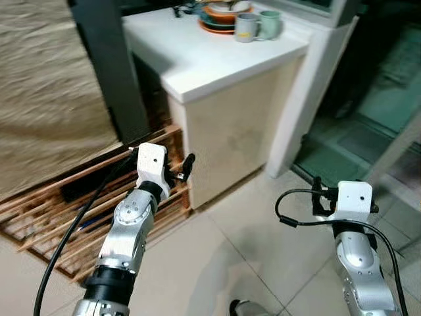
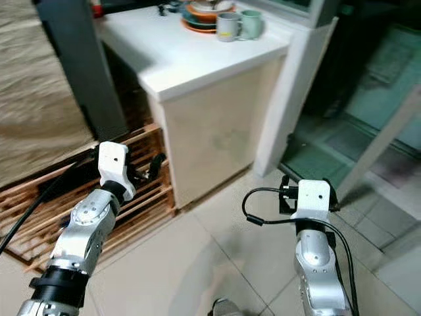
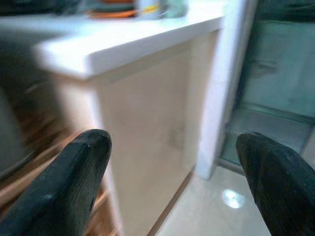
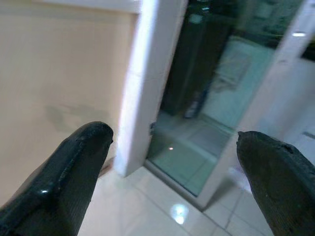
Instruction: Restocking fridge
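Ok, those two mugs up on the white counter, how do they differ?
The grey mug is grey with a yellow mark on its side; the green mug is pale mint green and plain. The grey mug stands nearer the counter's front edge and to the robot's left, the green mug just behind and to its right. Both stand upright, close together, beside the stacked plates.

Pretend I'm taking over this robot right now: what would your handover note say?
Left gripper: open, empty, held out toward the white counter.
Right gripper: open, empty, over the tiled floor near the glass door.
On the counter: two mugs beside stacked plates. A wooden rack lies low to the left.
Done: nothing that I can see.
Left: no fridge or groceries in sight; find them first.
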{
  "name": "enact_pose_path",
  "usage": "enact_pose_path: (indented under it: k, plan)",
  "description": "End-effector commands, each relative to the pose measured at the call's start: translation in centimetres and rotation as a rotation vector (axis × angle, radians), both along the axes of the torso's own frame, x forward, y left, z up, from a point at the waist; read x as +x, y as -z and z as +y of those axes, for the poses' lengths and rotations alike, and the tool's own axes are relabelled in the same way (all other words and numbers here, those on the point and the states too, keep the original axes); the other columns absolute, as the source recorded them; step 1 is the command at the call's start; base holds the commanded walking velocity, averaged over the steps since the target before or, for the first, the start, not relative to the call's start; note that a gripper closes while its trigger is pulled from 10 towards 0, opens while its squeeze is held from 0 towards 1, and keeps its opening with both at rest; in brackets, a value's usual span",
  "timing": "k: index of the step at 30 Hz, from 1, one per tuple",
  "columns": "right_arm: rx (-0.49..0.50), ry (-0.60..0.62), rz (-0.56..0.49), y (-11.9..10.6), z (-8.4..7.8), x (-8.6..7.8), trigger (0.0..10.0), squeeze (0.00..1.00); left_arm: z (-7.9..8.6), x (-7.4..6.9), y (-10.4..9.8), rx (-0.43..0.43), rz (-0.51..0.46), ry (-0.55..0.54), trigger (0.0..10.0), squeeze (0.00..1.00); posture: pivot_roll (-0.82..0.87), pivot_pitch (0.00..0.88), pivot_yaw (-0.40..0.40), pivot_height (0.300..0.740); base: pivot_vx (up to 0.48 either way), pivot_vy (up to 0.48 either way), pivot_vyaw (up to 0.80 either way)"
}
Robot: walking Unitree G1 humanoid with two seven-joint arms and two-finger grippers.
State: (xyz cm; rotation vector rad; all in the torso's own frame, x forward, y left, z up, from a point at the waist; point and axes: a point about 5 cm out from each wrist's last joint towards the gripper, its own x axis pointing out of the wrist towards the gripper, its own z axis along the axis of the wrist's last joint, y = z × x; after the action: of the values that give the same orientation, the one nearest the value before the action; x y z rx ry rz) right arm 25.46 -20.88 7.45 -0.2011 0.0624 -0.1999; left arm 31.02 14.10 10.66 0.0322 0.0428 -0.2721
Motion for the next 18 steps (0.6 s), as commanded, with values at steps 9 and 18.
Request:
enact_pose_path:
  k: [9,18]
  plan:
    - [0.017,0.001,-0.001,-0.1,-0.2,0.2,10.0,1.00,-1.1,0.6,-0.4,-0.016,0.005,0.058,10.0,0.00,-0.22,0.000,0.054,0.727,0.480,0.000,-0.73]
    - [0.028,-0.022,0.035,0.7,0.0,0.1,10.0,1.00,-0.8,0.0,1.1,0.002,0.072,0.057,10.0,0.00,-0.22,0.000,0.047,0.727,0.480,0.000,-0.72]
